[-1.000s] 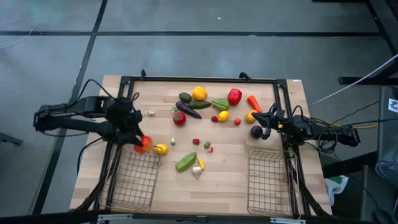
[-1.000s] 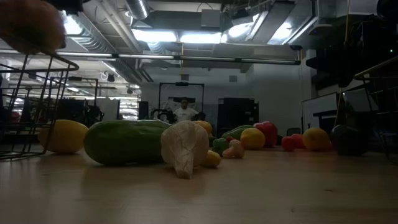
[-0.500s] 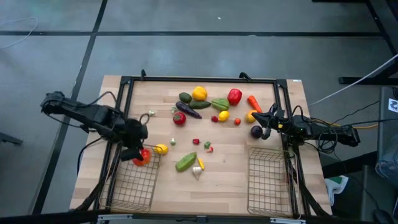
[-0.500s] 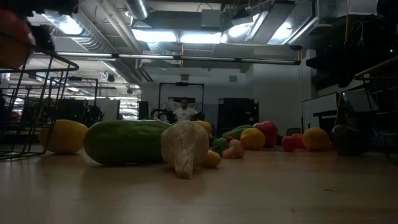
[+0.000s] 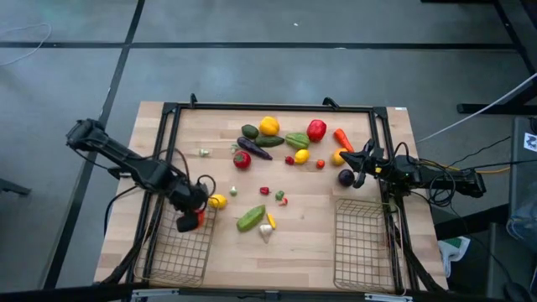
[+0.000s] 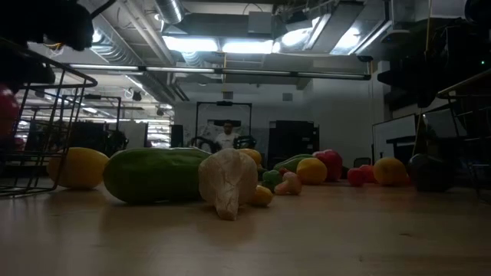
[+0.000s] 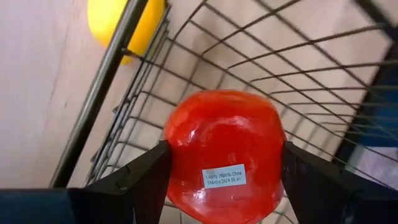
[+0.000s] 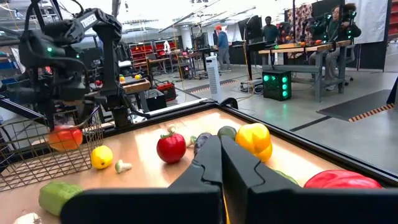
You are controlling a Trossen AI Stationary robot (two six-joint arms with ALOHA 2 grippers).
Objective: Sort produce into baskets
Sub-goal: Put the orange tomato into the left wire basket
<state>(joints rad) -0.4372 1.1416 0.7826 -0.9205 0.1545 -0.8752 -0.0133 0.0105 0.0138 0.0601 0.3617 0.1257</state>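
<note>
My left gripper (image 5: 194, 216) is shut on a round red piece of produce (image 7: 224, 146) and points steeply down into the far end of the left basket (image 5: 179, 246). In the low view the red piece (image 6: 6, 111) shows below the basket's rim. My right gripper (image 5: 361, 164) waits shut and level at the table's right side, beside a dark purple piece (image 5: 346, 177). The right basket (image 5: 362, 243) stands near the front right. The other produce lies loose on the wood, among it a yellow lemon (image 5: 217, 201), a green cucumber (image 5: 250, 219) and a white garlic (image 5: 266, 232). My left gripper pinches the red piece by two opposite sides (image 7: 174, 155) between its two fingers (image 7: 140, 180). The fingers come from above, pointing steeply down. The piece hangs over the basket's mesh floor (image 7: 311, 81), its labelled face toward the wrist camera; whether it touches the mesh I cannot tell.
Red, yellow, green and orange pieces crowd the far middle of the table, such as a red pepper (image 5: 316, 130) and a yellow pepper (image 5: 268, 126). A black frame (image 5: 268, 107) edges the table. People stand in the room beyond (image 8: 217, 40).
My left gripper has carried the red piece toward the table's near edge and down, tipping to point more steeply downward. The piece has gone from above the left basket's far rim to below it, inside the basket's far end.
</note>
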